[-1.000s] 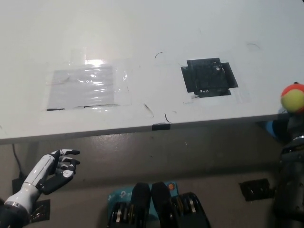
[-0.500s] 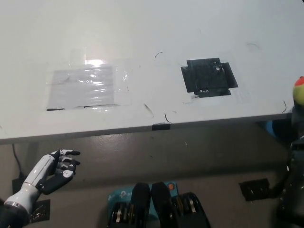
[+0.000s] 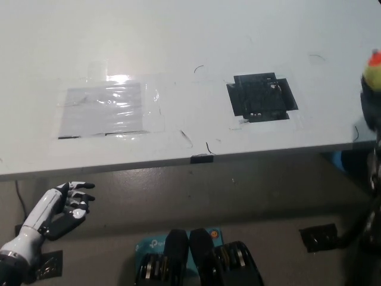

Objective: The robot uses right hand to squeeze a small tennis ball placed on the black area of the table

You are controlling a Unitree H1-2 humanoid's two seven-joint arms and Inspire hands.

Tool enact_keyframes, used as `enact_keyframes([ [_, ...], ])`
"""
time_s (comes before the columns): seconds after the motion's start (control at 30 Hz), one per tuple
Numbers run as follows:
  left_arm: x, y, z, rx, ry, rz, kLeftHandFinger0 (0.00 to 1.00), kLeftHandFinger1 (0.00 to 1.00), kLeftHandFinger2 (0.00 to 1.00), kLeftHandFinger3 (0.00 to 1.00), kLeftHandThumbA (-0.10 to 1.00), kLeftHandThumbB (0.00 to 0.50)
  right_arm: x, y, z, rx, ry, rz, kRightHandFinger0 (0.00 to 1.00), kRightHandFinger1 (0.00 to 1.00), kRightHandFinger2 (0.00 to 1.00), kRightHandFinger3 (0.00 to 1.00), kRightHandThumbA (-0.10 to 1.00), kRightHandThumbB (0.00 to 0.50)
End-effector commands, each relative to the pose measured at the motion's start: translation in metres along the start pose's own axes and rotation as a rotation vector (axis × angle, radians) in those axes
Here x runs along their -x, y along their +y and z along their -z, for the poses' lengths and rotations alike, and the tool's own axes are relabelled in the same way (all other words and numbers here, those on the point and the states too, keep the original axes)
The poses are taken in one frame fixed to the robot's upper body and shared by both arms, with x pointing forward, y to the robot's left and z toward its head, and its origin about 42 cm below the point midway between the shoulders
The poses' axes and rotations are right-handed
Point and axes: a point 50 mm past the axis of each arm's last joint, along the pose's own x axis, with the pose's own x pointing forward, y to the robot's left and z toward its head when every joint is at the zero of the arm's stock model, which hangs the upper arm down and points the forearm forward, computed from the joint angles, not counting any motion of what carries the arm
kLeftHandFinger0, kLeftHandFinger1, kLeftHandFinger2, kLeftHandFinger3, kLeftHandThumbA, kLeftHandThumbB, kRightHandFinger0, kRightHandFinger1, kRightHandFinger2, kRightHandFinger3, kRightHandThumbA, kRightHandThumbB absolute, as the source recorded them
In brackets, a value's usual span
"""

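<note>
A small tennis ball [image 3: 373, 72], yellow-green with an orange-red top, shows at the far right edge of the head view, held up over the table's right side. My black right hand [image 3: 371, 110] is just under it at the picture's edge, shut on the ball; most of the hand is cut off. The black area [image 3: 262, 97] of the table lies to the left of the ball with nothing on it. My white left hand [image 3: 65, 208] rests below the table's front edge at the lower left, its fingers loosely curled and holding nothing.
The white table [image 3: 178, 47] fills the upper part of the view. A shiny clear taped patch [image 3: 110, 110] lies on its left half. A small black clip [image 3: 202, 158] sits on the table's front edge. The floor below holds dark plates [image 3: 321, 237].
My right hand has lifted the ball upward and slightly to the right, so it is now half out of the picture. My left hand has stayed almost where it was.
</note>
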Motion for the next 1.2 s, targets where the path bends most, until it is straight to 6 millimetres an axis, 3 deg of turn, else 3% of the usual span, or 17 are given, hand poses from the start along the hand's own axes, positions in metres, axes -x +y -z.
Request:
enact_keyframes([
  [0.0,0.003,0.014,-0.01,-0.037,-0.071,-0.014,0.41,0.48,0.59,0.7,0.32,0.085,-0.014,0.031,-0.001,0.328,-0.07,-0.158,0.0,0.0,0.36,0.72,-0.1,0.006],
  [0.03,0.003,0.014,-0.011,-0.046,-0.064,-0.016,0.42,0.49,0.6,0.7,0.33,0.084,-0.017,0.034,0.002,0.509,-0.119,-0.177,0.0,0.0,0.32,0.63,-0.1,0.089],
  [0.1,0.002,0.015,-0.011,-0.055,-0.068,-0.018,0.41,0.5,0.6,0.69,0.33,0.087,-0.024,0.035,0.007,0.733,-0.172,-0.206,0.0,0.0,0.33,0.61,-0.1,0.064],
  [0.13,0.001,0.015,-0.012,-0.061,-0.061,-0.018,0.41,0.5,0.61,0.71,0.35,0.089,-0.033,0.036,0.013,0.91,-0.183,-0.217,0.0,0.0,0.31,0.53,-0.1,0.095],
  [0.2,0.002,0.014,-0.012,-0.062,-0.059,-0.014,0.4,0.49,0.61,0.71,0.35,0.086,-0.038,0.033,0.018,1.101,-0.244,-0.246,0.0,0.0,0.27,0.49,-0.1,0.121],
  [0.23,0.001,0.014,-0.012,-0.053,-0.063,-0.014,0.39,0.48,0.6,0.7,0.35,0.091,-0.044,0.031,0.024,1.223,-0.278,-0.261,0.0,0.0,0.29,0.47,-0.1,0.138],
  [0.27,0.002,0.014,-0.011,-0.043,-0.06,-0.012,0.4,0.48,0.59,0.69,0.35,0.101,-0.053,0.023,0.035,1.469,-0.357,-0.348,0.0,0.0,0.36,0.46,-0.1,0.114],
  [0.33,0.003,0.013,-0.011,-0.034,-0.063,-0.009,0.41,0.48,0.58,0.69,0.36,0.108,-0.057,0.017,0.042,1.54,-0.358,-0.362,0.0,0.0,0.36,0.4,-0.1,0.066],
  [0.4,0.003,0.013,-0.011,-0.03,-0.064,-0.011,0.41,0.48,0.58,0.69,0.36,0.108,-0.062,0.012,0.05,1.616,-0.363,-0.397,0.0,0.0,0.33,0.37,-0.1,0.06],
  [0.5,0.004,0.012,-0.011,-0.055,-0.061,-0.009,0.43,0.5,0.6,0.71,0.33,0.075,-0.062,0.006,0.067,1.79,-0.36,-0.445,0.0,0.0,0.32,0.33,-0.1,0.014],
  [0.73,0.005,0.013,-0.01,-0.06,-0.055,-0.004,0.44,0.51,0.62,0.72,0.33,0.073,-0.066,-0.007,0.088,1.973,-0.454,-0.541,0.0,0.03,0.38,0.27,-0.1,0.0],
  [0.83,0.005,0.013,-0.01,-0.06,-0.051,-0.004,0.46,0.52,0.63,0.72,0.35,0.083,-0.071,-0.007,0.098,2.132,-0.496,-0.591,0.0,0.26,0.65,0.34,-0.1,0.0],
  [0.87,0.005,0.013,-0.01,-0.066,-0.049,-0.004,0.46,0.52,0.63,0.72,0.35,0.082,-0.071,-0.007,0.099,2.164,-0.506,-0.599,0.0,0.28,0.67,0.35,-0.1,0.0],
  [0.9,0.005,0.012,-0.01,-0.066,-0.056,-0.003,0.45,0.51,0.62,0.71,0.35,0.086,-0.073,-0.008,0.104,2.239,-0.487,-0.652,0.17,0.47,0.79,0.53,-0.1,0.0],
  [0.93,0.005,0.012,-0.01,-0.067,-0.06,0.002,0.45,0.51,0.62,0.7,0.35,0.079,-0.073,-0.009,0.107,2.271,-0.501,-0.663,0.12,0.43,0.63,0.57,-0.1,0.0],
  [1.0,0.006,0.011,-0.01,-0.052,-0.054,0.0,0.45,0.51,0.61,0.7,0.33,0.09,-0.074,-0.009,0.111,2.306,-0.463,-0.681,0.19,0.47,0.59,0.68,-0.1,0.0],
  [1.17,0.007,0.01,-0.012,-0.056,-0.037,0.011,0.48,0.53,0.64,0.72,0.33,0.085,-0.076,-0.013,0.123,2.403,-0.505,-0.742,0.21,0.54,0.63,0.73,-0.1,0.0],
])
